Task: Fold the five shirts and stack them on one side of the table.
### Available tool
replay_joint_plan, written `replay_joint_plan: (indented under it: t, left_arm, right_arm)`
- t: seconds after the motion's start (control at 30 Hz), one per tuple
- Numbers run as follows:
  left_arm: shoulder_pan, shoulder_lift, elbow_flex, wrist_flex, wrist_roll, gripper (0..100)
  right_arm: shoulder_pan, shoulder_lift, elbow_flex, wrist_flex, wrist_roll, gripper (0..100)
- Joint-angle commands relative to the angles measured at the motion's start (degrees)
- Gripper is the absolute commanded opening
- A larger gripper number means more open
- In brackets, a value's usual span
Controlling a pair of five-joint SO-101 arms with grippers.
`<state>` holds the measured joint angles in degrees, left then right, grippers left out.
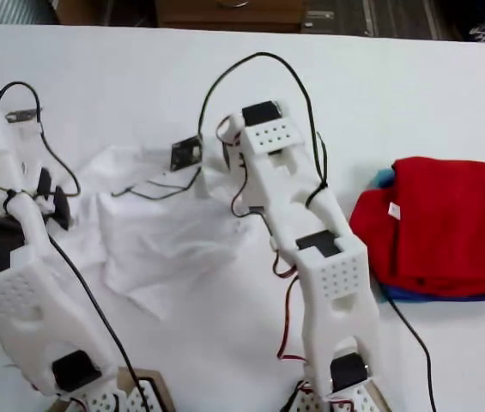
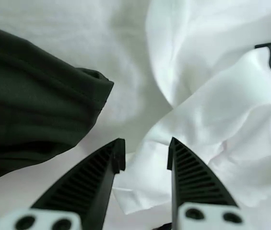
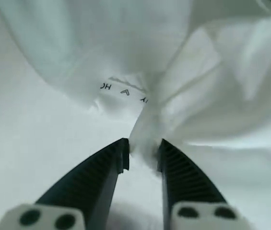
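Observation:
A crumpled white shirt (image 1: 160,236) lies on the table between the two arms. My right gripper (image 3: 143,154) is shut on a raised fold of this white shirt (image 3: 173,96), near its label; in the high view the right gripper (image 1: 229,159) sits at the shirt's far edge. My left gripper (image 2: 145,155) is open, and a corner of the white shirt (image 2: 212,120) lies between its fingers. Beside that corner is a dark shirt (image 2: 29,120). In the high view the left gripper (image 1: 53,206) is at the white shirt's left edge. A folded red shirt (image 1: 439,219) rests on a blue one (image 1: 435,294) at the right.
The white table (image 1: 139,77) has free room along its far side and between the right arm and the stack. Black and red cables (image 1: 251,64) loop above the shirt and beside the right arm. Wooden furniture (image 1: 229,13) stands past the far edge.

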<state>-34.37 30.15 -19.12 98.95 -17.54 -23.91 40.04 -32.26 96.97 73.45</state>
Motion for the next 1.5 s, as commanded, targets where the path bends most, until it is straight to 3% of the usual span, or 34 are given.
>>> replay_joint_plan:
  t: [0.0, 0.27, 0.57, 0.8, 1.2, 1.47]
  left_arm:
    - [0.7, -4.3, -0.3, -0.4, 0.4, 17]
    - [1.6, -4.8, -3.8, 0.1, 0.0, 17]
    - [1.8, -4.1, -24.0, -0.7, 0.0, 17]
    - [6.2, 3.6, -24.5, -1.5, -5.7, 17]
    - [9.3, 15.5, -24.5, -4.2, -5.6, 17]
    - [15.2, 17.1, -27.1, -6.9, -5.6, 17]
  right_arm:
    - [0.0, -0.6, -0.7, -1.0, -0.1, 2.6]
    - [1.2, -5.6, -14.3, -0.9, 0.0, 1.9]
    - [4.3, -13.8, -22.9, -0.8, -4.6, 1.9]
    - [4.8, -20.5, -23.5, -0.9, -11.5, 1.9]
    - [15.5, -24.3, -29.0, -6.2, -19.6, 1.9]
    - [16.4, -24.1, -28.6, -7.3, -21.7, 2.0]
